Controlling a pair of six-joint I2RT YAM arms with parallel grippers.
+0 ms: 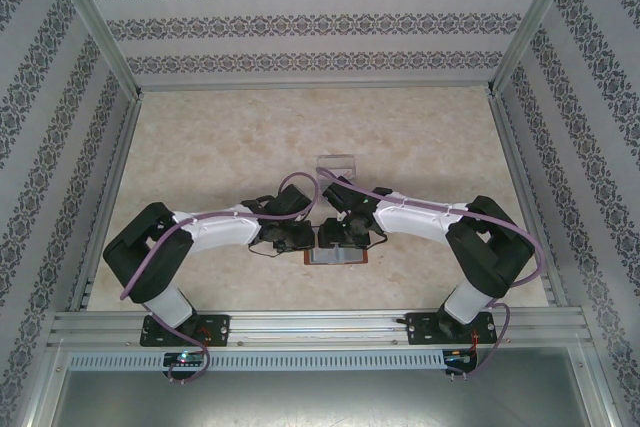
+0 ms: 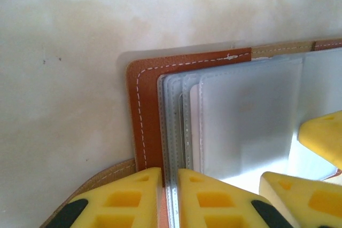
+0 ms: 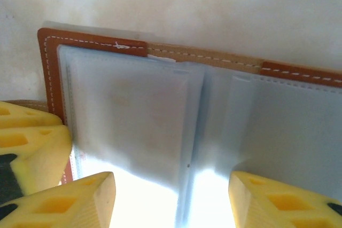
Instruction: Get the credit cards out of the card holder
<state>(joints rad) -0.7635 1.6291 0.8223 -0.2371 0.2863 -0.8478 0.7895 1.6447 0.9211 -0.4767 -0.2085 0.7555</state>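
The reddish-brown card holder [image 1: 338, 258] lies open on the table between both arms, its grey-blue sleeves [image 2: 251, 116] fanned out. My left gripper [image 2: 170, 177] is shut on the holder's left edge, pinching several sleeve edges beside the brown cover [image 2: 144, 110]. Over the open sleeves [image 3: 160, 110] my right gripper [image 3: 172, 185] stands wide open, one finger on each side of the fold. A pale pinkish card [image 3: 128, 102] shows faintly through the frosted left sleeve. The other credit cards are hidden.
A clear acrylic stand [image 1: 337, 164] sits just behind the grippers. The right gripper's yellow fingers [image 2: 320, 137] crowd close to the left one over the holder. The holder's tan strap [image 2: 101, 180] curls out at its left. Patterned walls enclose the marbled table [image 1: 220, 137].
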